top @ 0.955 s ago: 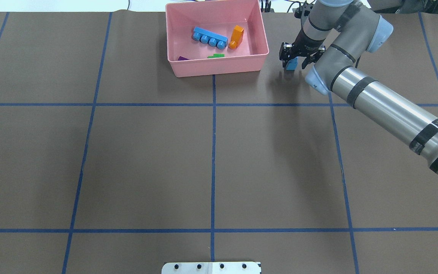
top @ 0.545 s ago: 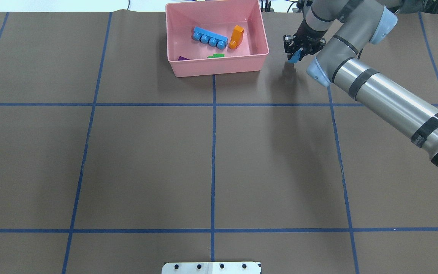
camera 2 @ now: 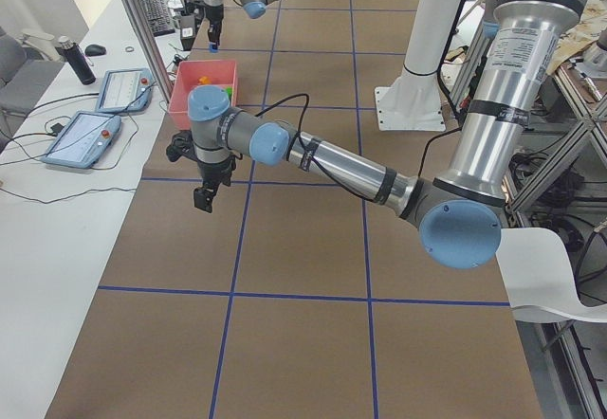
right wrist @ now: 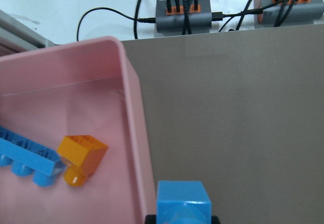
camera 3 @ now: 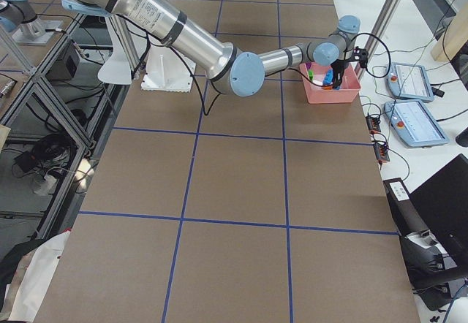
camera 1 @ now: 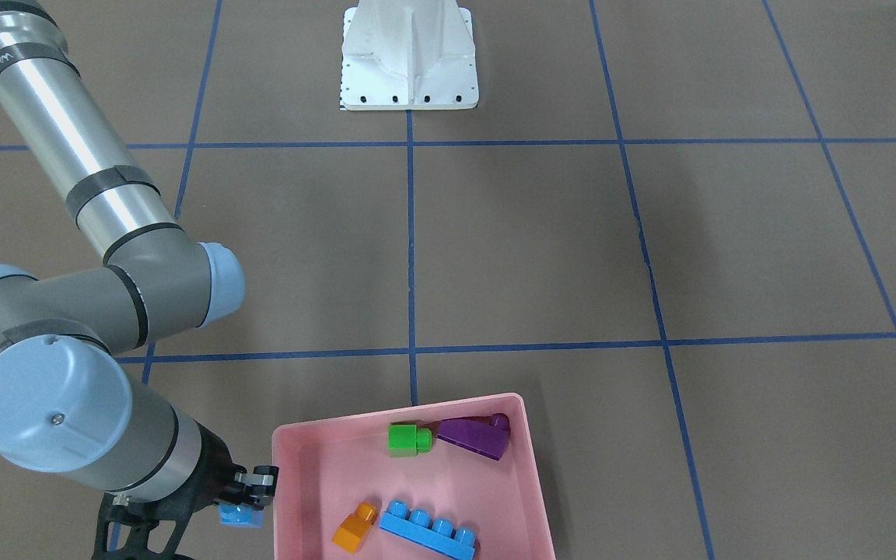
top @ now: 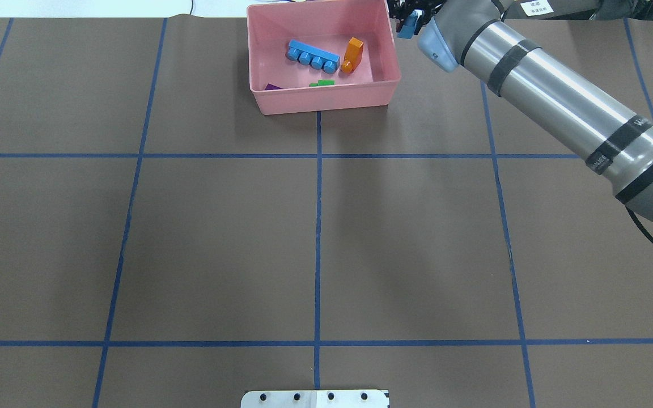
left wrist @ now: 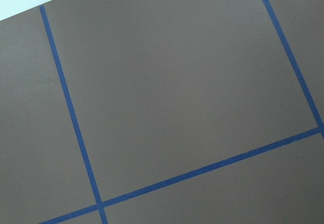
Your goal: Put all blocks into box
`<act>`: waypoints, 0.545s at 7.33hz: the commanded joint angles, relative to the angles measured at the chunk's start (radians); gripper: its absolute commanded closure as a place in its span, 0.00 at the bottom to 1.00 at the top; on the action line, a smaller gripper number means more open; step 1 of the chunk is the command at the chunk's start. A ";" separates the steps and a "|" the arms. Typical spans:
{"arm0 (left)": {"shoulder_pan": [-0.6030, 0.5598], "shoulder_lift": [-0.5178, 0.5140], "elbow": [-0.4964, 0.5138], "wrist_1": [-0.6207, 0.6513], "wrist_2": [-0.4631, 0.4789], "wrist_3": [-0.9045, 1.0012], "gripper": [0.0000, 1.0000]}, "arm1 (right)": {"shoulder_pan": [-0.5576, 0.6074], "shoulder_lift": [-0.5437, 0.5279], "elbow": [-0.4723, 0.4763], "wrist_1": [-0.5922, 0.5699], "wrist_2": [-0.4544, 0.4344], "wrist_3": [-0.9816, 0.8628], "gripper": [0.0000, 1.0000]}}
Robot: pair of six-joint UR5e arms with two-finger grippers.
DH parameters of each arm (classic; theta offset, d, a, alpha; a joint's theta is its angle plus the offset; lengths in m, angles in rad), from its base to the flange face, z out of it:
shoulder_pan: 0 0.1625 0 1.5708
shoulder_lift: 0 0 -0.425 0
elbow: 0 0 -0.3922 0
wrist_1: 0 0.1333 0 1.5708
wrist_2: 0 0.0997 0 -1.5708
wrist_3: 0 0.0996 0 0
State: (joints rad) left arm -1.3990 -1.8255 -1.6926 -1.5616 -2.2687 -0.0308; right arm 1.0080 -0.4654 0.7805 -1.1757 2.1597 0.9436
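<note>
The pink box [top: 322, 100] stands at the table's far edge. In it lie the long blue brick [top: 313, 55], the orange brick [top: 353, 54], the green brick [top: 322, 83] and the purple brick [top: 272, 86]. They also show in the front view: green [camera 1: 407, 439], purple [camera 1: 475, 437], orange [camera 1: 355, 529], long blue [camera 1: 428, 530]. My right gripper [top: 408, 18] is shut on the small blue brick [right wrist: 183, 201] and holds it in the air just outside the box's right wall [right wrist: 136, 133], near the far corner. My left gripper [camera 2: 204, 196] hangs over bare table, far from the box; it is open.
The white pedestal [camera 1: 409, 54] stands at the table's near edge by the robot's base. Power hubs with cables [right wrist: 182, 16] lie beyond the table's far edge. Tablets [camera 2: 123, 87] lie on the side desk. Blue tape lines [left wrist: 76, 127] cross the brown table.
My right gripper has risen with the small blue brick and moved farther and to the left, from the table right of the box up to the box's far right corner.
</note>
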 commanded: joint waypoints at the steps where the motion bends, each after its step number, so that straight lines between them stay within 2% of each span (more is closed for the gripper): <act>1: 0.000 0.002 -0.001 -0.002 0.001 0.002 0.00 | -0.058 0.046 -0.003 0.001 -0.047 0.099 0.90; 2: -0.002 0.002 -0.005 0.000 0.001 0.000 0.00 | -0.069 0.051 -0.003 0.005 -0.049 0.113 0.01; 4: -0.002 0.009 -0.015 0.000 0.003 0.000 0.00 | -0.055 0.031 0.058 -0.005 -0.025 0.115 0.00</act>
State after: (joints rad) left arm -1.3997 -1.8194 -1.7018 -1.5617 -2.2669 -0.0305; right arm 0.9494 -0.4216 0.8005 -1.1729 2.1213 1.0536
